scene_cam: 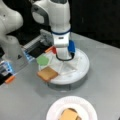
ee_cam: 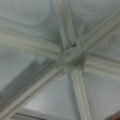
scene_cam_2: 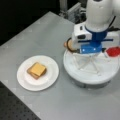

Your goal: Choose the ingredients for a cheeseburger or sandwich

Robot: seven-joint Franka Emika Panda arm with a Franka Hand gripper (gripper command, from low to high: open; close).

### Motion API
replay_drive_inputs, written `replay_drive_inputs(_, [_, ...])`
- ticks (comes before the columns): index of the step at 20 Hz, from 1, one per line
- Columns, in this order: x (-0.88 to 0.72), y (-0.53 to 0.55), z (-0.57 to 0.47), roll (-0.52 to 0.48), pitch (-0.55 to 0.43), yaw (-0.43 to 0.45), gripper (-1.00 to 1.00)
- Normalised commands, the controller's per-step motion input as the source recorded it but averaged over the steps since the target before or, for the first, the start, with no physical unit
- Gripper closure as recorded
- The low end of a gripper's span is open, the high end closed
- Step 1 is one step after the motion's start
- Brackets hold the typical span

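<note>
My gripper [scene_cam: 64,57] [scene_cam_2: 88,55] hangs low over the middle of the white divided tray [scene_cam: 82,68] [scene_cam_2: 82,75]. Its fingers are hidden below the hand, and the wrist view shows only the tray's hub [ee_cam: 72,56] close up, with nothing held in sight. A tan bread slice [scene_cam: 47,73] [scene_cam_2: 68,44] lies in a tray compartment at the rim. On the white plate [scene_cam: 56,108] [scene_cam_2: 50,80] sits a small stack: a yellow cheese square [scene_cam: 68,115] [scene_cam_2: 37,68] on top of a brown layer.
A green piece [scene_cam: 42,60] and a red piece [scene_cam: 53,49] [scene_cam_2: 113,51] also lie in tray compartments. My own arm's base [scene_cam: 11,47] stands at a front view's left, with a dark box [scene_cam: 37,51] behind the tray.
</note>
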Motion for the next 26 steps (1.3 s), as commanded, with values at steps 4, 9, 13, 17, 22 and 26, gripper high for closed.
replay_drive_inputs(4, [0.11, -0.08, 0.04, -0.009, 0.010, -0.247, -1.00])
replay_drive_inputs(9, [0.06, -0.04, 0.09, -0.064, -0.032, -0.398, -1.00])
replay_drive_inputs(13, [0.02, -0.06, 0.15, 0.045, 0.013, -0.436, -1.00])
replay_drive_inputs(17, [0.04, -0.12, 0.18, 0.186, 0.081, -0.335, -1.00])
replay_drive_inputs(22, [0.09, -0.14, 0.16, 0.191, 0.085, -0.311, -1.00])
replay_drive_inputs(26, [0.16, -0.10, 0.22, 0.175, 0.106, -0.369, -1.00])
